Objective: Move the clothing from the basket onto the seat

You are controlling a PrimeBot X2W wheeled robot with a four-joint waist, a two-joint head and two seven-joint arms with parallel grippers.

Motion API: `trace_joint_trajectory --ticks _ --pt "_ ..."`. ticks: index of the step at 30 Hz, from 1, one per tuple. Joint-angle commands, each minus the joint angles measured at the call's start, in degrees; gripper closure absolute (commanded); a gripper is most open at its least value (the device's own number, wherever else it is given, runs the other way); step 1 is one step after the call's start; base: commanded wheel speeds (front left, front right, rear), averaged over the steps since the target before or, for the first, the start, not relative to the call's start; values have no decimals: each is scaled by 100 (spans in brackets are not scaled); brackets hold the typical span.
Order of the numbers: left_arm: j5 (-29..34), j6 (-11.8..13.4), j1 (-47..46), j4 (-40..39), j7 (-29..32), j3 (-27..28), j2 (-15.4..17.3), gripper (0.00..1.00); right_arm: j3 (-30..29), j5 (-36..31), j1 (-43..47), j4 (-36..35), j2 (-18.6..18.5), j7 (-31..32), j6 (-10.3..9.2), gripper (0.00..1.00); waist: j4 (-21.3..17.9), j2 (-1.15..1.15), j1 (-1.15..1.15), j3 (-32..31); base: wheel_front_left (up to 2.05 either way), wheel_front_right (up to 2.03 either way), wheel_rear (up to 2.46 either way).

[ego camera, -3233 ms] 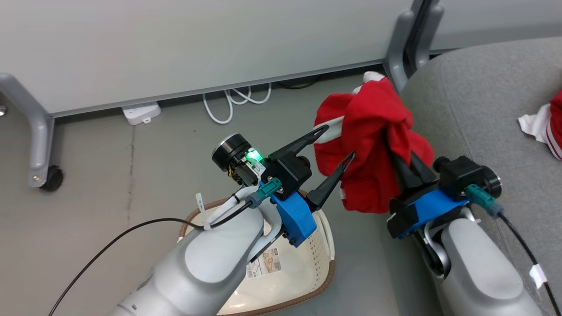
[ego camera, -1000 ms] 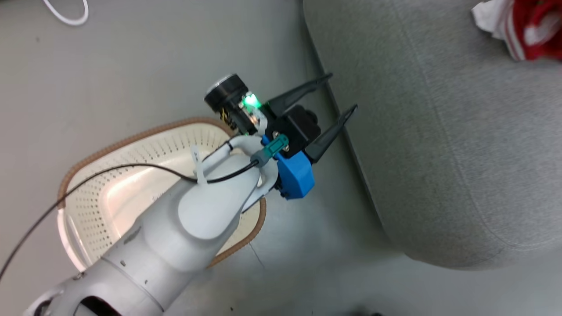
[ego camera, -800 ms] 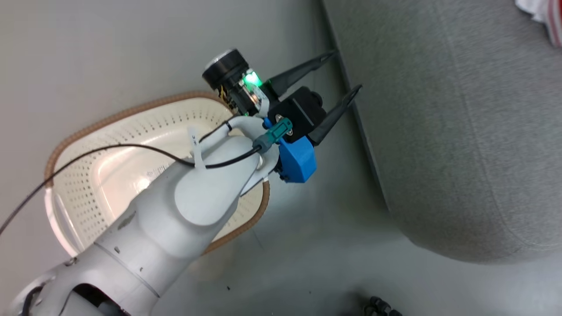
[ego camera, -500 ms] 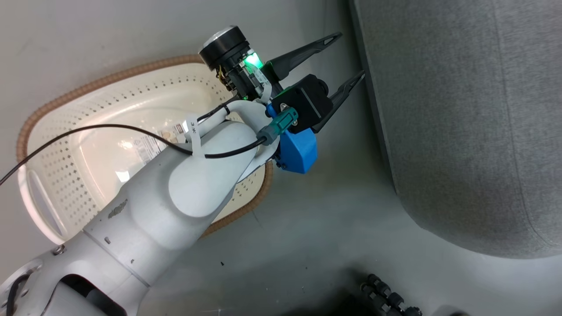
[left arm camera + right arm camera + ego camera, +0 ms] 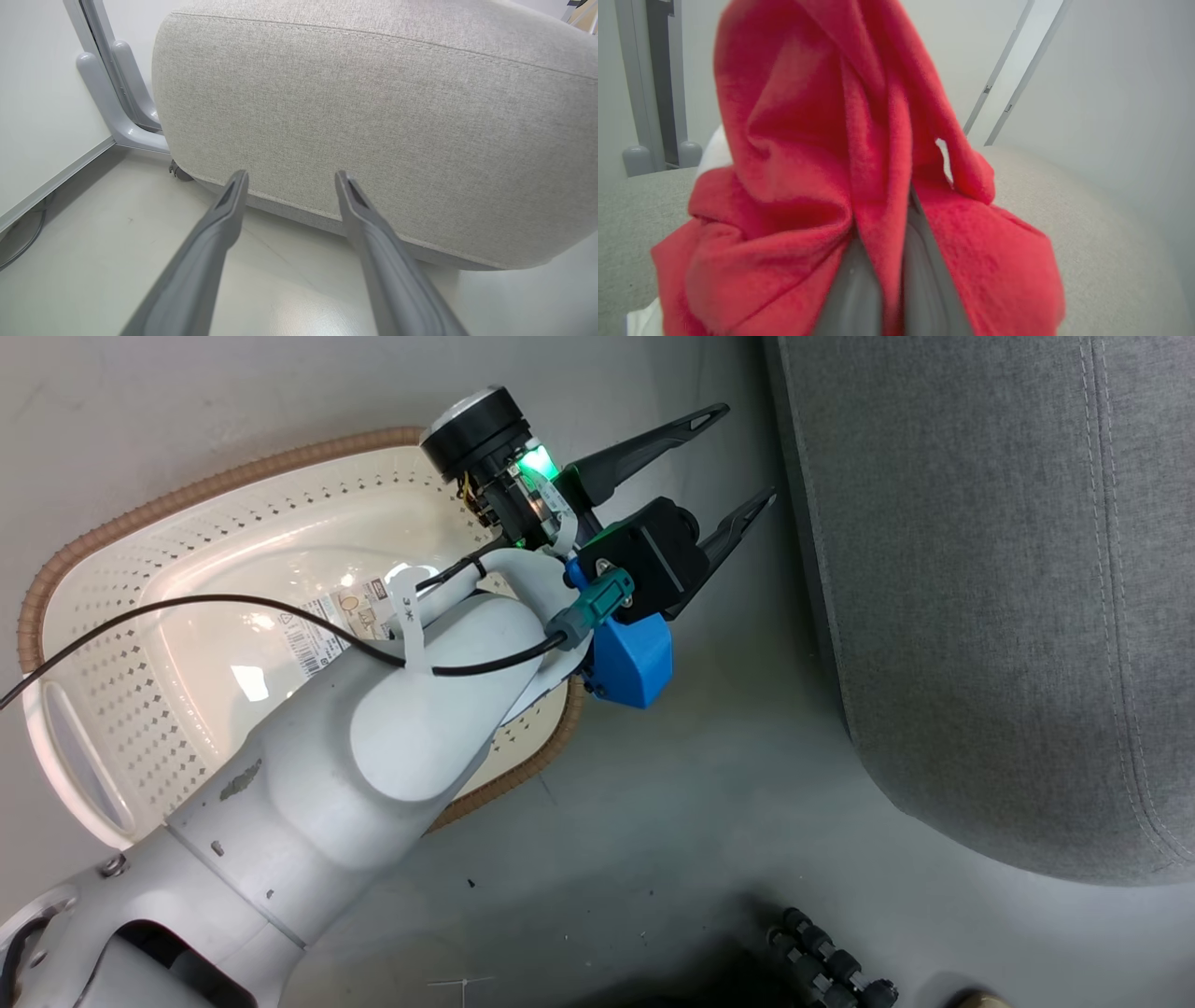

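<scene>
The cream perforated basket with its brown rim stands on the floor at the left of the head view; its inside shows bare plastic and a paper label. My left arm reaches across it, and my left gripper hangs open and holds nothing, near the side of the grey seat. In the left wrist view the left gripper points at the seat's flank just above the floor. My right gripper is shut on red clothing, which drapes over its fingers above the seat cushion.
A grey metal frame leg and a white panel stand left of the seat. A castor sits under the seat's corner. A black ribbed part lies at the bottom of the head view. A bit of white cloth shows behind the red fabric.
The head camera has swung down, so more of the basket shows and the clothes on the seat have left the picture. The left gripper stays open.
</scene>
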Motion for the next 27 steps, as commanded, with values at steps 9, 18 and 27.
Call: trace_joint_trajectory --ticks 9,18,27 --pt "-92 63 65 -63 -41 -45 35 0 141 25 34 325 -89 -4 -2 0 18 0 -1 -158 0 0 0" --pt "-227 131 261 67 -227 -27 -31 0 119 145 718 -307 44 -4 -3 0 51 0 -1 -660 0 0 0" --pt "-492 328 728 137 -379 242 -54 0 719 7 1559 -1322 306 -4 -2 0 128 0 -1 -1612 0 0 0"
